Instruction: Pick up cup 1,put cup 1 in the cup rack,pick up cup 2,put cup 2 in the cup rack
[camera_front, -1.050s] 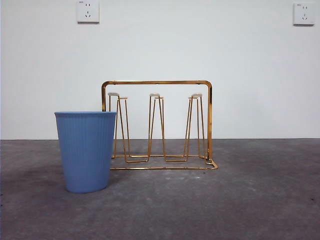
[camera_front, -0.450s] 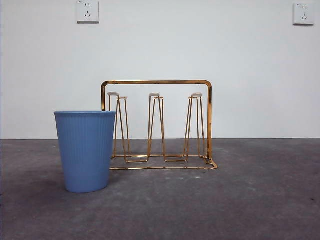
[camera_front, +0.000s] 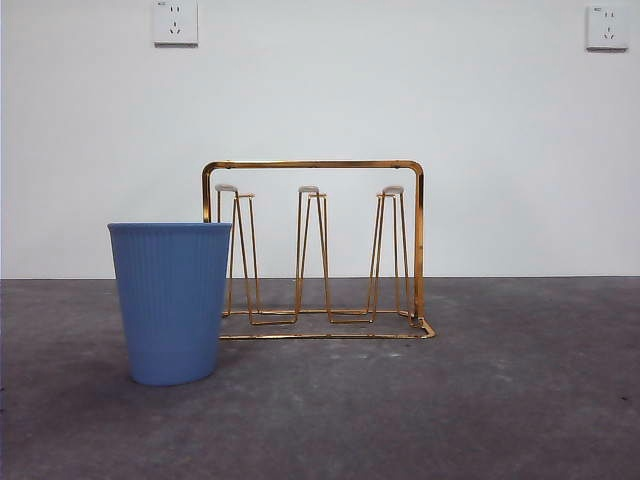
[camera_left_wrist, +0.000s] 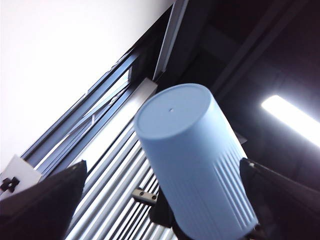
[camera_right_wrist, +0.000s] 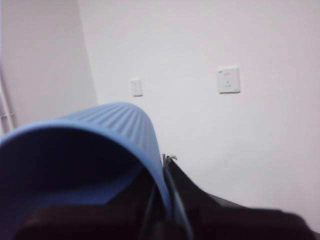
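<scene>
Front view: cup beside rack

Ribbed blue cup (camera_front: 170, 300) is standing nearest, the cup rack (camera_front: 318, 250) just behind-right. Left gripper (camera_left_wrist: 161, 167) is open around a pale cup (camera_left_wrist: 192, 160); right gripper (camera_right_wrist: 160, 210) is clamping the same cup's (camera_right_wrist: 100, 135) wall.

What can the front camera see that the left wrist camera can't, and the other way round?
Only the front view: the rack, the table, two wall sockets and a cup upright before one end of the rack. Only the left wrist view: the left gripper open around a paler cup aloft, base up, under a ceiling light. Shared: a ribbed blue cup in each, though not the same one. The right gripper grips the one in the left wrist view.
</scene>
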